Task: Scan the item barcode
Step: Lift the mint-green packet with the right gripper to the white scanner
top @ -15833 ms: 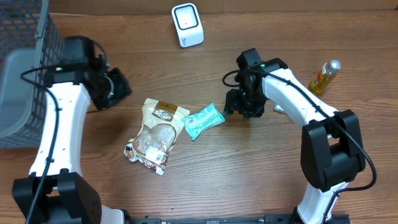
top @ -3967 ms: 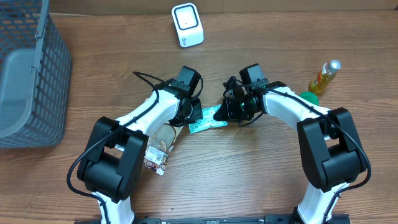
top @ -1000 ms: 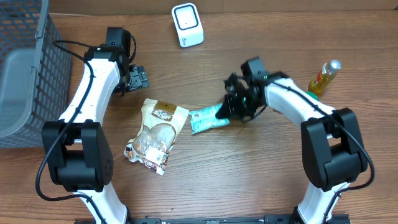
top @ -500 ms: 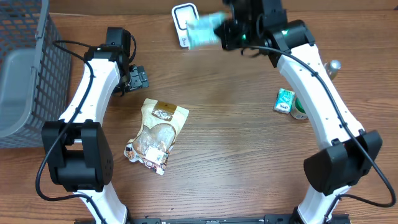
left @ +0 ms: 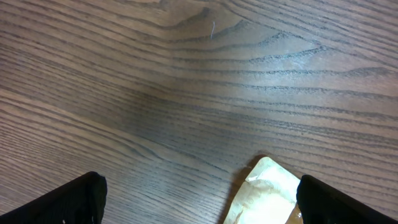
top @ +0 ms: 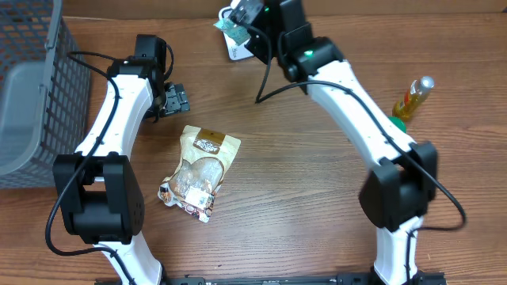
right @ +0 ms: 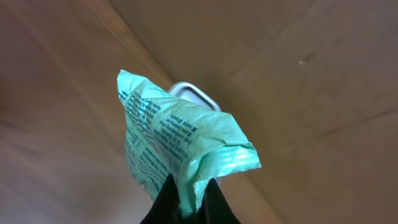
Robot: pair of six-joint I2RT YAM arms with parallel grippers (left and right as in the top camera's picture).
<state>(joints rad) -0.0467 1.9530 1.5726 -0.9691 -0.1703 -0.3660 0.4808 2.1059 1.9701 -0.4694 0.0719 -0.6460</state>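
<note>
Surface: a brown wood-grain table (top: 301, 182), seen from overhead, with a grey wire basket (top: 32, 95) at its left edge.
Scanner: a white scanner (top: 235, 51) stands at the far middle of the table, partly covered by the right arm.
Item: a mint-green packet (top: 227, 25) with dark print is off the table, held up in front of the scanner. In the right wrist view the packet (right: 177, 146) hangs crumpled, with the scanner's rounded top (right: 194, 94) just behind it.
Right gripper: the right gripper (top: 247, 14) has its fingers pinched tight on the packet's lower edge.
Left gripper: the left gripper (top: 176, 99) sits low over the table near the basket, its fingers spread wide with nothing between them.
Left wrist view: bare wood, plus one pale corner of the snack bag (left: 264, 193) between the two dark fingertips (left: 74, 199).
Snack bag: a brown-and-cream pouch (top: 198, 170) lies flat, near the left gripper but apart from it.
Bottle: a yellow bottle (top: 413, 96) stands at the right side, well apart from the scanner.
</note>
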